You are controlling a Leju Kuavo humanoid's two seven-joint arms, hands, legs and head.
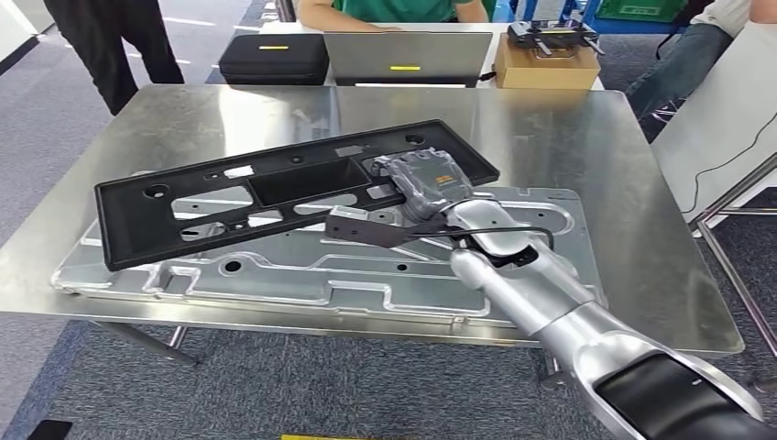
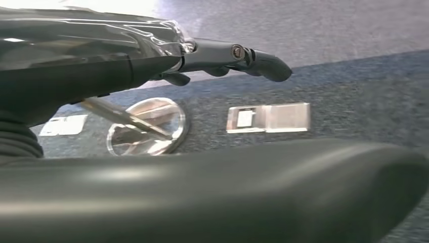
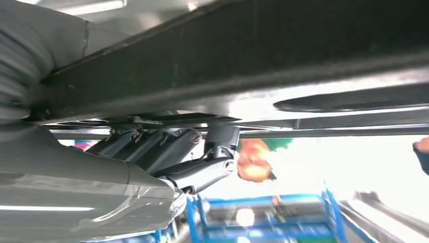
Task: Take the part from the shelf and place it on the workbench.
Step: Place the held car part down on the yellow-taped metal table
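Centrally placed in the head view: a steel surface (image 1: 586,137), reflective, set on a blue-grey carpeted floor (image 1: 275,385). Laid flat on it, taking up most of its near half: a stamped silver metal panel (image 1: 275,275) with ribs and holes. Held diagonally above that panel: the part (image 1: 183,197), a long black plastic frame with rectangular openings, low end toward the left, high end toward the far right, where it meets the right hand (image 1: 423,181). Reaching in from the lower right: the silver right arm (image 1: 541,293), with a small black bracket (image 1: 362,229) and a thin cable beside its wrist.

Right hand: fingers (image 3: 162,147) in the right wrist view curled up against the underside edge of the black part, thumb-side cover on the opposite face; part gripped at its right end and held up above the panel.

Left hand (image 2: 238,58): seen in the left wrist view hanging over the carpet, fingers extended and apart, holding nothing. Below it on the floor: a round metal foot plate (image 2: 146,126) and a flat rectangular plate (image 2: 268,118).

At the far edge, on another table: a black case (image 1: 273,57), a grey laptop (image 1: 408,57), a cardboard box (image 1: 545,66). Behind these: a seated person in green (image 1: 394,9).
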